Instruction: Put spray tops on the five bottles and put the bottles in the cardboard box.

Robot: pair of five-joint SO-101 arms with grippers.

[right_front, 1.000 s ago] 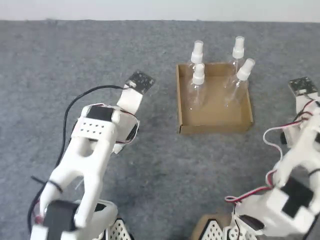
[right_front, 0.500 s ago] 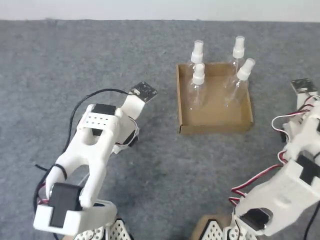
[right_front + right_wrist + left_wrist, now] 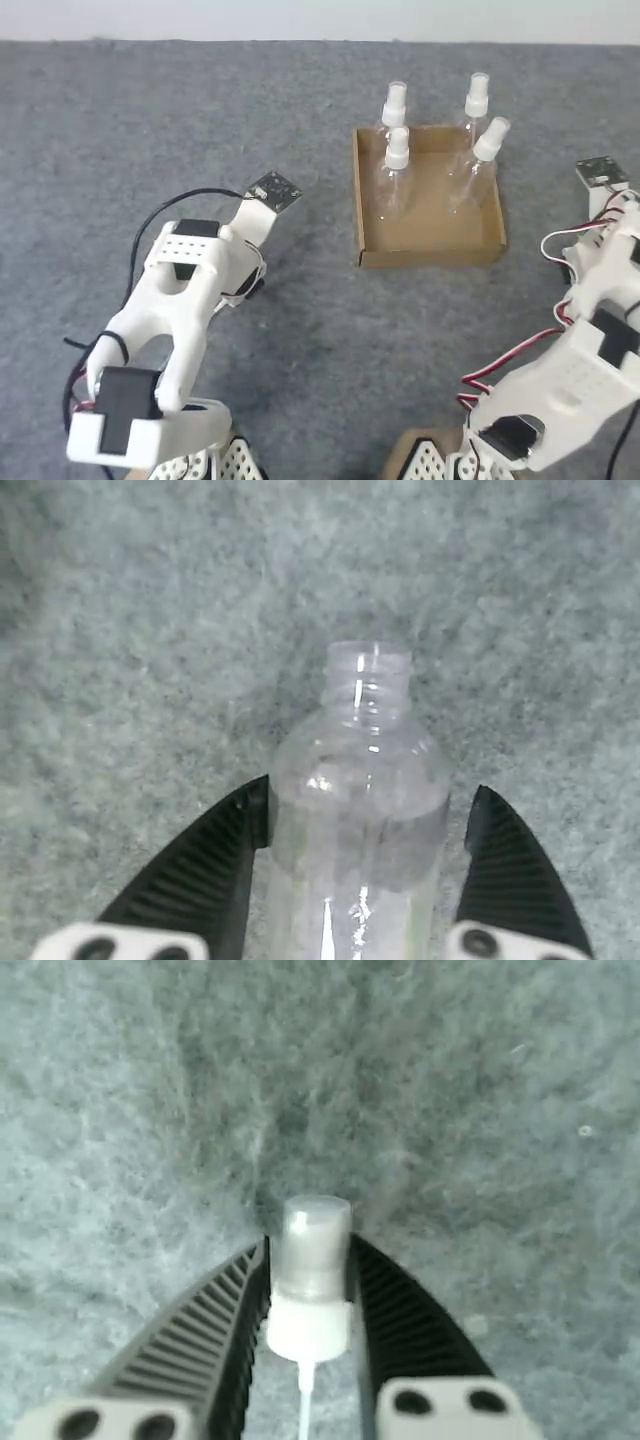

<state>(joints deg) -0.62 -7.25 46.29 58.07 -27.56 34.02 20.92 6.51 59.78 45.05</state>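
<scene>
L hand [image 3: 308, 1250] was clamped on 1 spray top [image 3: 310, 1290]; R hand [image 3: 370, 802] was open around 1 uncapped bottle [image 3: 365, 760]. Between them, toward 12 o'clock on the grey surface [image 3: 150, 100], sat 1 cardboard box [image 3: 358, 200] w/ 4 capped bottles [image 3: 397, 160]: 2 inside, 2 at far rim.

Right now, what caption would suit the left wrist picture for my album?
Left arm's black ribbed gripper clamped on a white plastic spray top with clear cap, over grey felt table.
</scene>
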